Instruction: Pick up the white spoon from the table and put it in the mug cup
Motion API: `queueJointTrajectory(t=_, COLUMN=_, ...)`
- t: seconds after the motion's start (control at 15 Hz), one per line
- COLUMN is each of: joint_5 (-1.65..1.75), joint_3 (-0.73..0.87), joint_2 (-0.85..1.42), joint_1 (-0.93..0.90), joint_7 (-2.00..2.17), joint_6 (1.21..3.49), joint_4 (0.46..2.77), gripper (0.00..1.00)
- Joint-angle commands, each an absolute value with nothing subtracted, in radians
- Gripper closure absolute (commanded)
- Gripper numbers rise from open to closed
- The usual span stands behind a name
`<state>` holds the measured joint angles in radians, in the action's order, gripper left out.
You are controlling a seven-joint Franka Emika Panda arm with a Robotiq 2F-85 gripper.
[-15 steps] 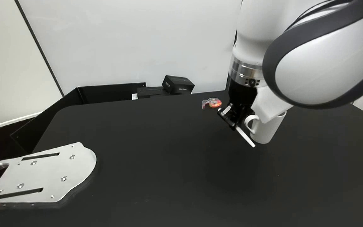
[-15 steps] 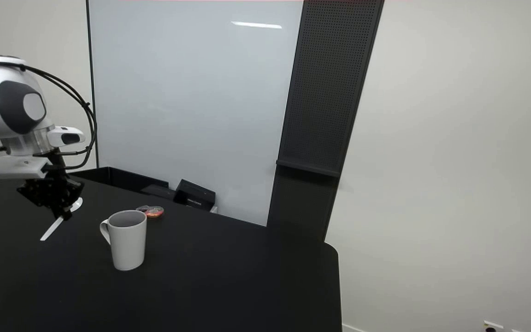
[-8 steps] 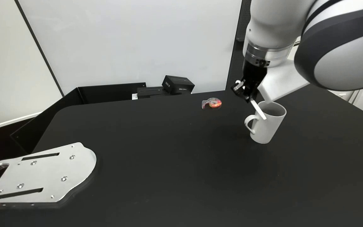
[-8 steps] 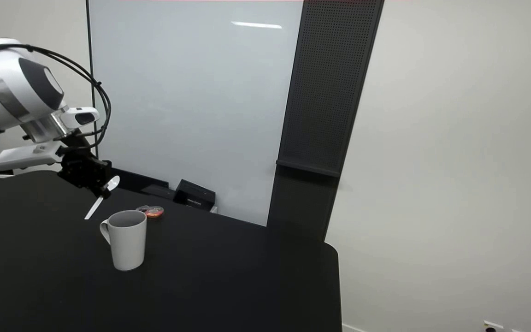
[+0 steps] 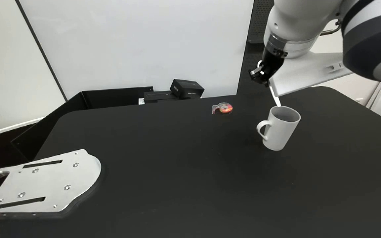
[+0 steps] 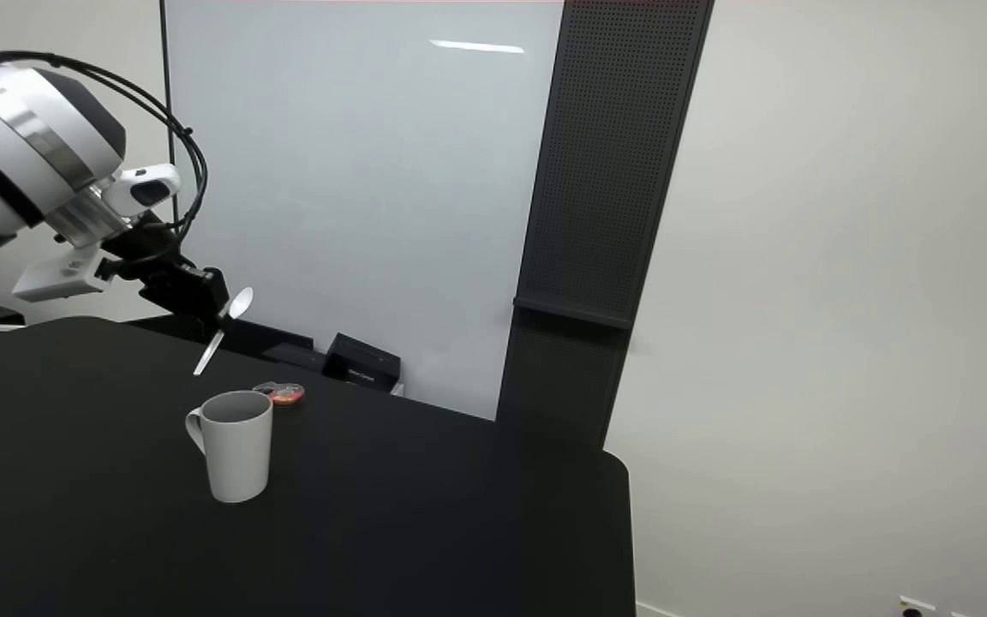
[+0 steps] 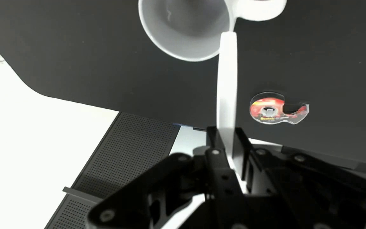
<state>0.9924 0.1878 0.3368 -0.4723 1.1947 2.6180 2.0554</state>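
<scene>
My gripper is shut on the white spoon, held tilted well above the black table. The spoon's bowl points up and its handle slants down. The white mug cup stands upright on the table, apart from the spoon. In an exterior view, the handle end shows up and behind the mug, left of its opening. In the wrist view, the spoon handle runs from between the fingertips and its end overlaps the rim of the mug beside the mug's handle.
A clear and red tape dispenser lies on the table behind the mug; it also shows in the wrist view. A metal plate with slots lies at the left. Black boxes stand beyond the back edge, before a wall.
My gripper has risen with the spoon and moved toward the back of the table. The handle has tipped steeper and now shows above the mug's rim. The mug has not moved.
</scene>
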Motion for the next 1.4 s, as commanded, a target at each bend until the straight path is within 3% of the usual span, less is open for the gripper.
queueJointTrajectory(t=0.0, joint_5=1.130, joint_3=0.238, joint_2=0.312, joint_1=-0.493, joint_7=1.382, joint_6=2.624, joint_4=2.081, gripper=0.97)
queueJointTrajectory(t=1.33, joint_5=1.441, joint_3=0.258, joint_2=0.389, joint_1=-0.505, joint_7=1.789, joint_6=2.577, joint_4=2.151, gripper=0.97)
